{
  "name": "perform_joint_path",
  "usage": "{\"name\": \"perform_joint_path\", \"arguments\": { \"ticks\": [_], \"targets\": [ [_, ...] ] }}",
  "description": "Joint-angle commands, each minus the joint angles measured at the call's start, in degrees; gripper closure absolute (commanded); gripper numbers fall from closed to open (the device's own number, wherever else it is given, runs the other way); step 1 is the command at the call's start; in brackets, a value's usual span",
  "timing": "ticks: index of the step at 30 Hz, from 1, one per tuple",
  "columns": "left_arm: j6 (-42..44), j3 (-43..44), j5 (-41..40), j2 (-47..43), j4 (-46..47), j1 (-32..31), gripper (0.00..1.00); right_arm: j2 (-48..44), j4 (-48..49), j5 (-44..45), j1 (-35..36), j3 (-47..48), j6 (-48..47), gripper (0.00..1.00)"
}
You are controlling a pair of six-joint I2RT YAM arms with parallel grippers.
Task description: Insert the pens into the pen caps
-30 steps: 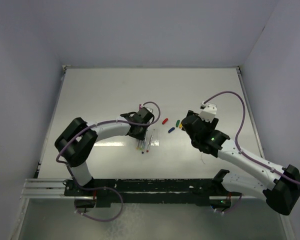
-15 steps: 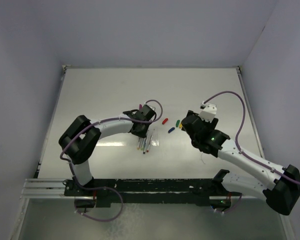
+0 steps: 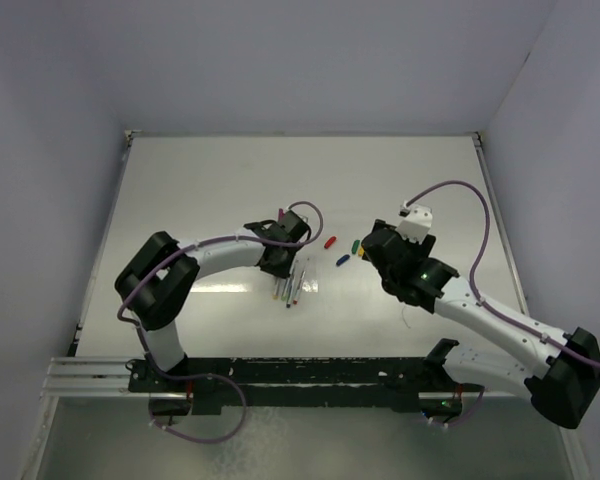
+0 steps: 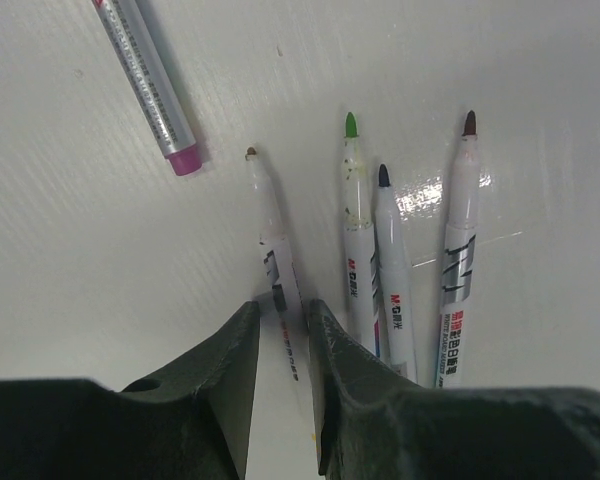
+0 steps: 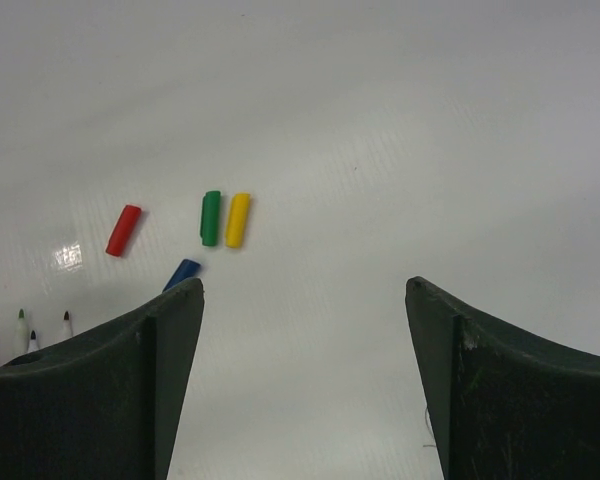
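Left hand (image 4: pixel 283 312): the black fingers are drawn close on either side of a thin grey-white marker pen with a dark tip (image 4: pixel 270 225). I cannot tell whether they press it or only straddle it.
Dark-tipped pen: it lies flat on the white worktop (image 4: pixel 80 260), tip pointing away from the hand.
Other pens: the green-tipped pen (image 4: pixel 355 210), blue-tipped pen (image 4: pixel 390 260) and brown-tipped pen (image 4: pixel 460 230) lie side by side just to its right. A silver barrel with a purple end (image 4: pixel 150 85) lies apart at upper left.
Right hand (image 5: pixel 302 300): the fingers are wide apart, hold nothing, and hover near the caps.
Caps: the small red plastic cap (image 5: pixel 123 230), the green cap (image 5: pixel 211 218) just beside the yellow cap (image 5: pixel 238 220), and the blue cap (image 5: pixel 181 274). No loose purple cap is in view.
Risk, neighbours: the green-tipped pen is so near that a finger could nudge or drag it on the lift.
Risk, grip: a thin round barrel may roll or pivot, leaving its tip off-line for a cap.
Risk, caps: they are tiny and loose, and could skid away as the fingers close.
Risk, match: the tip is too dark to tell its colour, so the wrong cap could be chosen.
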Motion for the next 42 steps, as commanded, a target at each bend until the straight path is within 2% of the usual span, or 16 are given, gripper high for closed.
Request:
{"name": "perform_joint_path", "arguments": {
  "ticks": [1,13,17,22,25,31,33,38,42],
  "targets": [
    [-0.6,-3.1,1.2,1.1,-8.3,-0.2,0.71,0.5,0.2,1.1,-0.2,2.9,1.1,0.16],
    [-0.7,-4.1,3.2,2.8,-6.4,-0.5,0.72,0.2,0.1,0.8,-0.2,3.1,0.9,0.17],
    [-0.8,-4.2,2.2,4.8,-5.8,-0.4,0.73,-0.2,-0.1,0.8,-0.2,2.9,0.9,0.21],
    [-1.1,-4.4,2.0,7.8,-4.1,-0.4,0.84,-0.9,-0.7,0.9,-0.1,2.7,0.9,0.23],
    [-0.8,-4.7,2.2,9.2,-3.5,-0.4,1.0,-1.4,-1.4,1.5,-0.2,2.6,1.2,0.22],
    [1.0,-5.0,4.1,8.8,-3.6,-0.4,1.0,-1.6,-1.5,2.0,-0.2,1.8,1.5,0.24],
    [0.8,-5.4,3.9,6.8,-3.9,-0.4,1.0,-1.0,-1.8,2.1,-0.2,1.8,1.8,0.28],
    [-0.6,-6.2,3.4,-2.0,-4.2,-0.4,1.0,1.4,-2.3,2.2,-0.3,2.7,1.7,0.48],
    [-1.3,-5.8,2.3,-8.8,-5.9,-0.4,1.0,4.0,-2.8,2.1,-0.4,3.9,1.6,0.51]
  ]
}}
